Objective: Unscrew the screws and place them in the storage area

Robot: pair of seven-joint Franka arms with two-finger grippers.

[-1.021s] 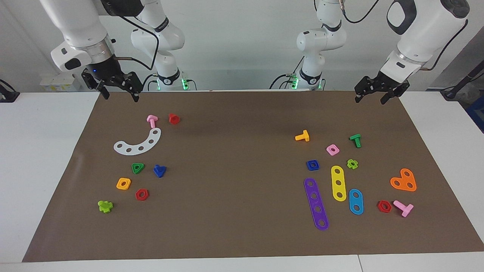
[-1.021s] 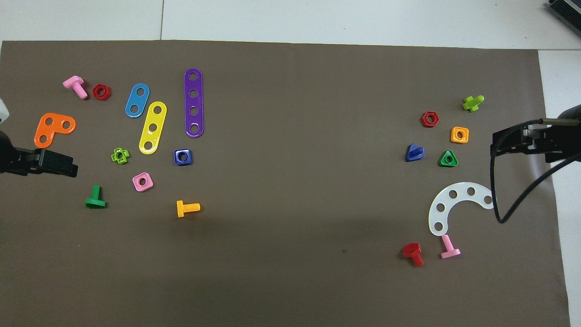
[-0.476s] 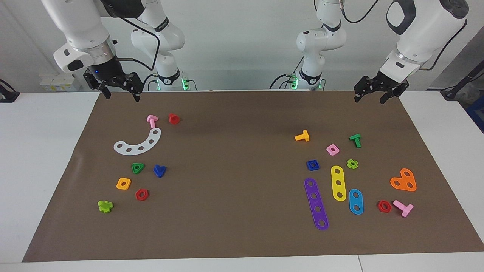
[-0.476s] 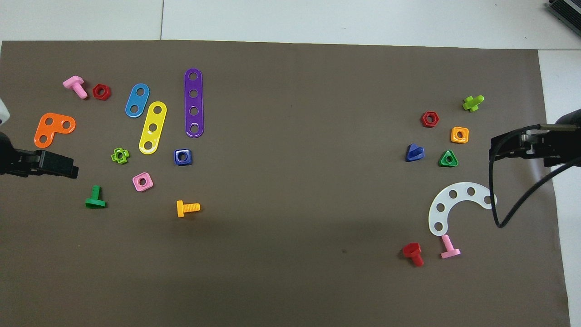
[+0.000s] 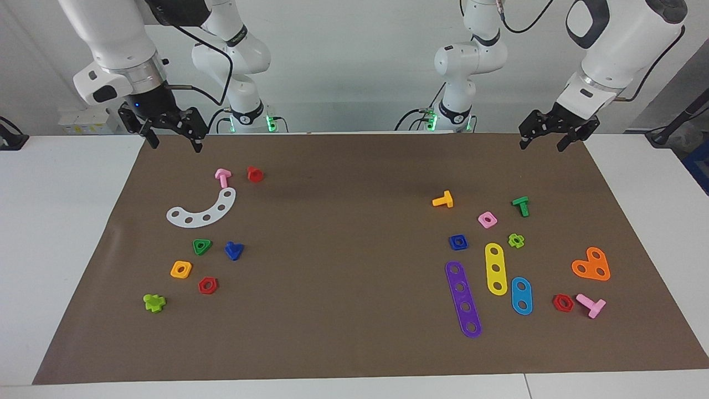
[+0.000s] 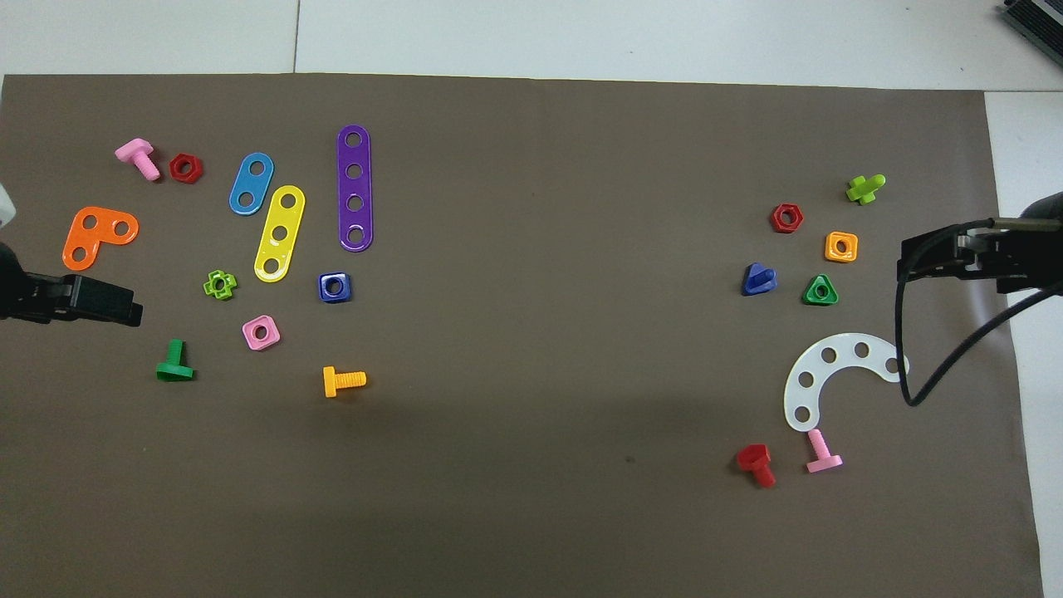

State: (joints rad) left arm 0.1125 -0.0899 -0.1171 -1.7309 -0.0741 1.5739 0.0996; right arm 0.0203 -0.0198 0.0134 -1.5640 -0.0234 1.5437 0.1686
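Looks like you're done or between picks: blue screw (image 5: 234,250) lies loose on the table (image 5: 343,233) beside the green nut (image 5: 201,246), right gripper (image 5: 170,132) and left gripper (image 5: 547,134) both released, hovering empty over the robots' edge.

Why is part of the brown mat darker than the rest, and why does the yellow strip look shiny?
In the overhead view, a soft shadow darkens the brown mat along the robots' end. The same view shows small white glints on the yellow strip, light bouncing off glossy plastic. In the facing view, the mat looks more evenly lit, with a faint dark patch near the red bolt.
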